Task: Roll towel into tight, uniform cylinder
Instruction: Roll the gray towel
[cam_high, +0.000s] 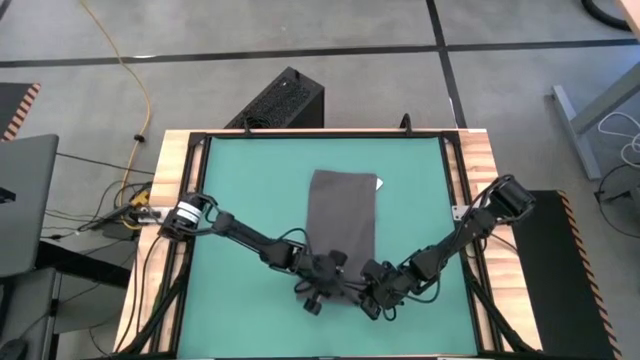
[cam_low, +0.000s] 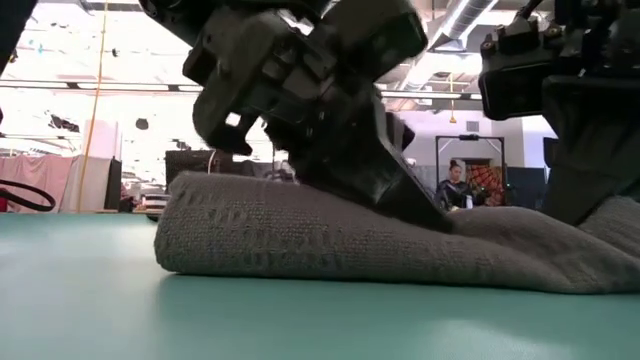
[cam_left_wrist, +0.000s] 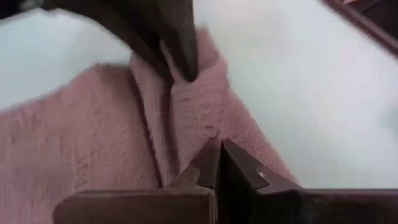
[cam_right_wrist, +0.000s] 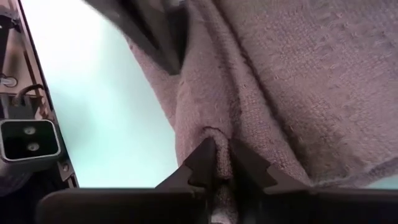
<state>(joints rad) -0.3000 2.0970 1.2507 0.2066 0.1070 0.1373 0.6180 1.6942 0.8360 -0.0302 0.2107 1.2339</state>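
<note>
The dark grey towel (cam_high: 343, 210) lies lengthwise on the green mat (cam_high: 240, 190), its white tag (cam_high: 378, 183) at the far right corner. Its near end is bunched into a thick hump (cam_low: 280, 235) that rests on the mat. Both grippers are at that near end. My left gripper (cam_high: 326, 280) is on the hump's left part and is shut on a ridge of cloth (cam_left_wrist: 219, 148). My right gripper (cam_high: 376, 292) is close beside it on the right, shut on a fold (cam_right_wrist: 221, 155). Each wrist view shows the other arm's finger just beyond. My left gripper pinches a narrow raised ridge of the towel's near end (cam_left_wrist: 200, 127) between its fingertips. The fingers slant down from the far left. The cloth stays on the mat; one layer or several, I cannot tell. My right gripper pinches a raised fold at the towel's near end (cam_right_wrist: 208, 134) between its two fingers, and cloth shows in the gap between them. The fingers slant down from the far right. The rest of the towel lies on the mat.
A black frame (cam_high: 172, 165) borders the mat on all sides. A black box (cam_high: 285, 100) stands beyond the far edge, and cables lie at the left (cam_high: 130, 200). Bare mat lies to the left and right of the towel. A person (cam_low: 455, 185) is far off in the room.
</note>
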